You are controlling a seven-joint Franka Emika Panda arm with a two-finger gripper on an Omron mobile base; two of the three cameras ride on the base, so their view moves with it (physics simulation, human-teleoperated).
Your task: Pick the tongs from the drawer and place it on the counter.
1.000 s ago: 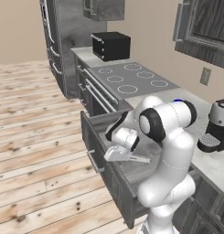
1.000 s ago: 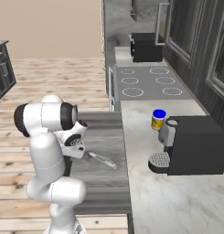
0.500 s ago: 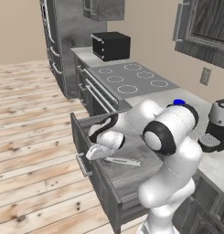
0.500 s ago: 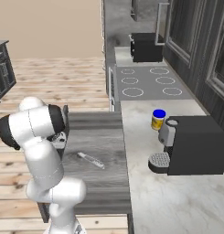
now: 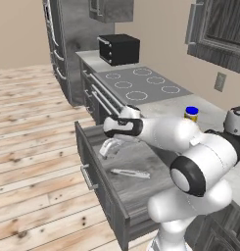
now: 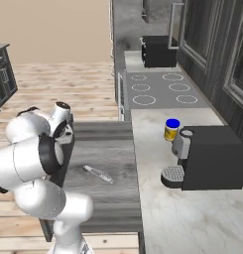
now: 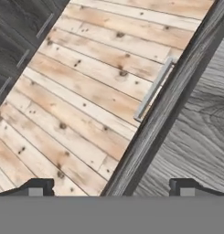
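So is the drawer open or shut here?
Open. The drawer is pulled well out from under the counter, with the tongs lying flat on its floor.

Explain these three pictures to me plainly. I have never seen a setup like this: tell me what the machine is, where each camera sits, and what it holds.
This is a rendered kitchen with a white robot arm on a driving base. Two pictures come from cameras on the base, behind the arm to its left and right. The third comes from a camera on the hand, looking along the tool.

The drawer stands pulled open, and the tongs lie flat on its floor. The tool is open and hangs above the drawer, holding nothing. In the hand view its fingertips straddle the drawer's front edge, with the handle and wooden floor beyond.

The counter carries a coffee machine and a blue-lidded jar.
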